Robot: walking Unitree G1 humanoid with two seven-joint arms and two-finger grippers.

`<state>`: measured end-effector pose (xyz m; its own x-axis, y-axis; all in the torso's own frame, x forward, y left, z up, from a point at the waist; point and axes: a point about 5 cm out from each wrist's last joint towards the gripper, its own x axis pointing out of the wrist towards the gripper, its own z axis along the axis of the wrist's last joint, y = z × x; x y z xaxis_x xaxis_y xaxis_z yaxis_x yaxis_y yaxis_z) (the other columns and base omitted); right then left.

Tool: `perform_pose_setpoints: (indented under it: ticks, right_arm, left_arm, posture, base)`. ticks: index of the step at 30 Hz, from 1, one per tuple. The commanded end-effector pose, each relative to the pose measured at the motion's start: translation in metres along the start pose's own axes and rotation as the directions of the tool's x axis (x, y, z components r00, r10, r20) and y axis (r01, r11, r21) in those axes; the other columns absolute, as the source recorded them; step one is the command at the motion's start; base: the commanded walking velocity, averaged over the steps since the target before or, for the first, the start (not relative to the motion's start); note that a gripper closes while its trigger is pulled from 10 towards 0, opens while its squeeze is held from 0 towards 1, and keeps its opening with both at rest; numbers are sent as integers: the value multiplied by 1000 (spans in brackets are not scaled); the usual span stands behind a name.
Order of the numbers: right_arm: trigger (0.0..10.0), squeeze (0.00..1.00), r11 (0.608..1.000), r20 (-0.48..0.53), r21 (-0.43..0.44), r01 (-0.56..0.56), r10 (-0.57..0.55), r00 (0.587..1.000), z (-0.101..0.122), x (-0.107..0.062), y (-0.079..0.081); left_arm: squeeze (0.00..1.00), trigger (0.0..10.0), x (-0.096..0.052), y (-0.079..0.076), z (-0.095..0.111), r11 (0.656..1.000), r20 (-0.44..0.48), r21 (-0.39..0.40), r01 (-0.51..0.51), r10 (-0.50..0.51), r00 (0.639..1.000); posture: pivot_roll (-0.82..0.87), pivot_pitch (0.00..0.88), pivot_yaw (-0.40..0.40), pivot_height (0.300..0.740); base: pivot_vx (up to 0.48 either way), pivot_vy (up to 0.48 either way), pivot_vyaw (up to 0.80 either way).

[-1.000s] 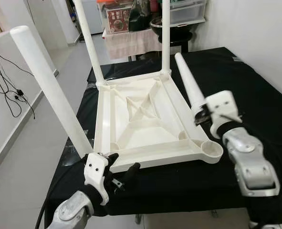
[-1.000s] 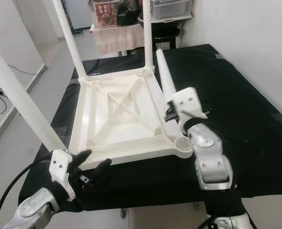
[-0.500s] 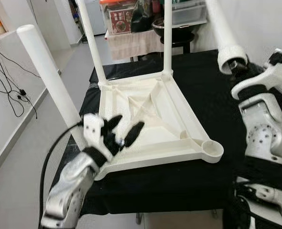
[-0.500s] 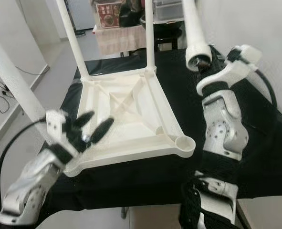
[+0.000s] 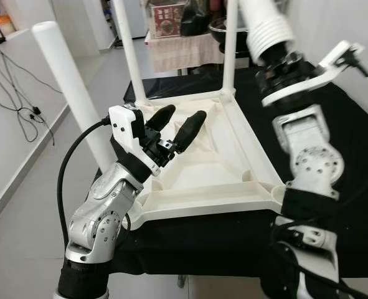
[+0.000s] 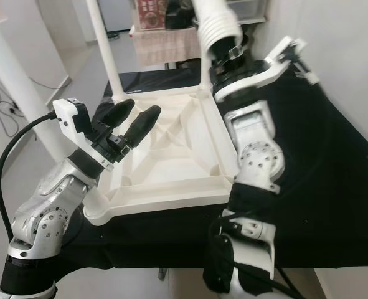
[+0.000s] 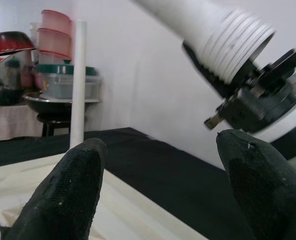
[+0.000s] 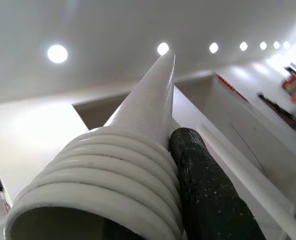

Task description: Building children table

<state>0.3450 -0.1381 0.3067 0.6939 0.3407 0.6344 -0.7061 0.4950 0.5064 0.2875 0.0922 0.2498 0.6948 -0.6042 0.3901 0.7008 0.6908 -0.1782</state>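
Upside down, the white children's table top (image 5: 208, 149) lies on a black-covered table (image 5: 352, 143), ribbed underside facing up. Three legs already stand in its corner sockets: one at the near-left corner (image 5: 78, 106), at about 9 o'clock in the head view, and two at the far corners (image 5: 131, 53), toward 12 o'clock. The left gripper (image 5: 179, 124) hovers above the near-left part of the tray, its two black fingers (image 7: 67, 195) spread apart and holding nothing. At about 1 o'clock, the right gripper (image 6: 230, 47) is raised high and clamped on the fourth table leg (image 6: 215, 22), threaded end (image 8: 97, 190) pointing down, tapered shaft rising toward the ceiling.
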Motion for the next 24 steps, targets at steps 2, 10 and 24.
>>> perform_pose_setpoints:
  ticks: [2, 10, 24]
  right_arm:
    - [10000, 0, 998, -30, -46, 49, -50, 998, -8, -6, -6]
    - [10000, 0, 988, -34, -88, 129, -132, 991, -10, -22, -16]
    - [10000, 0, 969, -47, -145, 201, -209, 977, -20, -36, -26]
  left_arm:
    - [0, 10000, -10, 10, -17, 997, -91, 24, -78, 80, 993]
    - [0, 10000, -13, 16, -32, 993, -173, 46, -107, 113, 978]
    - [0, 10000, -20, 30, -40, 979, -227, 88, -186, 202, 953]
  posture:
    - [-123, 26, 56, 740]
    - [-158, 18, 100, 740]
    - [-151, 10, 102, 740]
  base:
    - [0, 0, 0]
    - [0, 0, 0]
    - [0, 0, 0]
